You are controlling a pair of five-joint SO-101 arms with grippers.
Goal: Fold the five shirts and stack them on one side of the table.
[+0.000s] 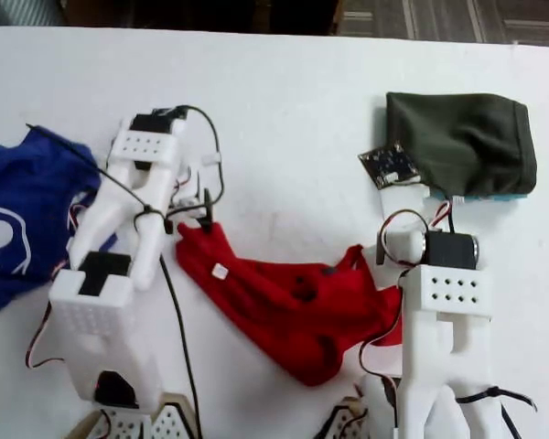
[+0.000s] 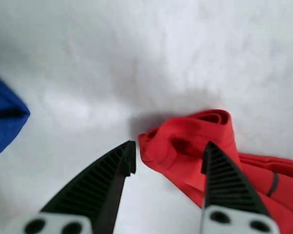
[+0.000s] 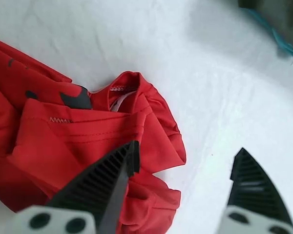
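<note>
Red shirt point(image 1: 284, 306) lies crumpled on the white desk point(image 1: 293, 110) in the lower middle of the high view, between the two arms. The left end effector point(image 2: 170, 151) hangs over its upper-left end, fingers spread wide, gripping nothing. The right end effector point(image 3: 188, 151) is at the shirt's right end, likewise wide open and empty. A blue shirt point(image 1: 18, 219) lies bunched at the left edge; a folded dark green shirt point(image 1: 462, 142) sits at upper right.
</note>
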